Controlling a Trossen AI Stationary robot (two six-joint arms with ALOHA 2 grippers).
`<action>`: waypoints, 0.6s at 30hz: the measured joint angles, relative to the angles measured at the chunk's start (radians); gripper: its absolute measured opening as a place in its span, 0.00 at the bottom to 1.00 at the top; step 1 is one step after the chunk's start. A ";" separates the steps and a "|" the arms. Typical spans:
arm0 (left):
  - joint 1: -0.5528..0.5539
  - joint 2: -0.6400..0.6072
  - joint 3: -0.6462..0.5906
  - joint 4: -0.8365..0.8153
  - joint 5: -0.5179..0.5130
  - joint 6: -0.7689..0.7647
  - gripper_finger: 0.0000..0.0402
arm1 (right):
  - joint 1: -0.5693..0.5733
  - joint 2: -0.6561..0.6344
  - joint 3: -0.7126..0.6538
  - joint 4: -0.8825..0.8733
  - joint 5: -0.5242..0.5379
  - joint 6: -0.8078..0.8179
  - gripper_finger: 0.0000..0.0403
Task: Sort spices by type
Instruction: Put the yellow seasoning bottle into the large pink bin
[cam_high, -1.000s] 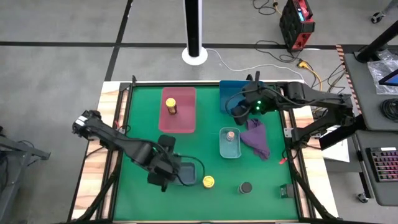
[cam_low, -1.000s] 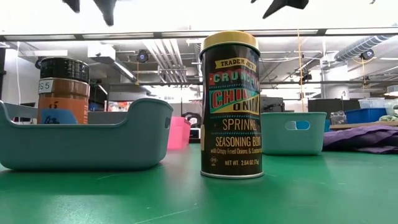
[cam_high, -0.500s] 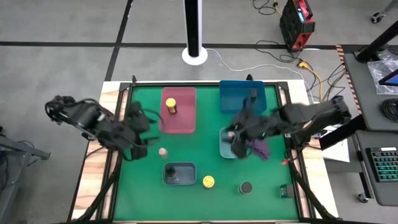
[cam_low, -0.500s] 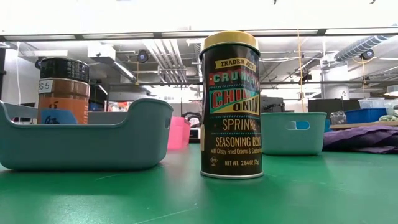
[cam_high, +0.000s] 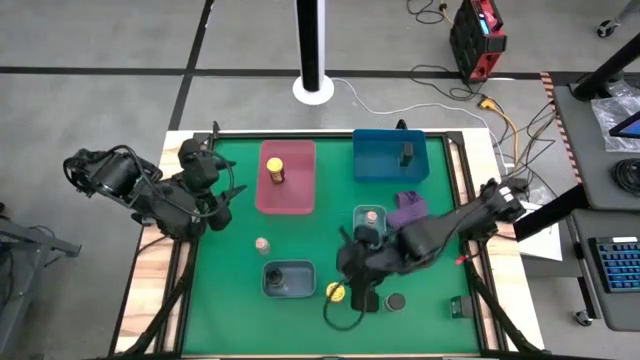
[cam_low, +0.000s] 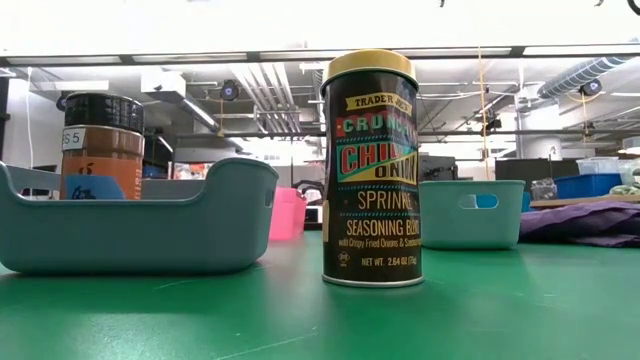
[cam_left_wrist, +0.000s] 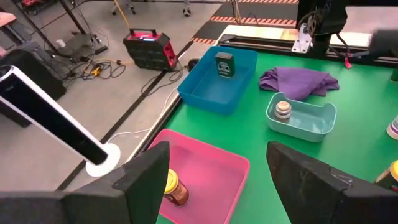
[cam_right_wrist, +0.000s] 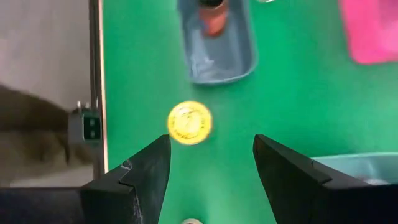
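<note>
Hovering open right end effector (cam_right_wrist: 210, 167) above yellow-lidded jar (cam_right_wrist: 189, 122), grey tray (cam_right_wrist: 217, 46) nearby.

Green-topped table (cam_high: 230, 290) has pink (cam_high: 300, 195), blue (cam_high: 380, 165) and two grey trays on it, plus a purple cloth (cam_high: 410, 210) and a few loose spice jars.

The table (cam_high: 230, 290) wears a smooth green mat with a faint sheen, edged in pale wood. The yellow-lidded jar (cam_low: 369, 170) has a glossy printed label and a shiny lid. The trays look like smooth matt plastic; the purple cloth (cam_left_wrist: 298, 81) is soft and crumpled.
</note>
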 joint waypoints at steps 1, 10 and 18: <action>0.000 0.000 0.000 0.000 0.000 0.000 0.63 | 0.008 0.017 0.005 -0.001 -0.002 -0.019 0.54; 0.000 0.002 -0.001 0.000 0.000 -0.006 0.63 | 0.042 0.113 -0.007 0.031 -0.002 -0.040 0.55; 0.000 0.003 -0.001 0.000 0.000 -0.006 0.63 | 0.021 0.160 -0.008 0.073 -0.072 -0.020 0.72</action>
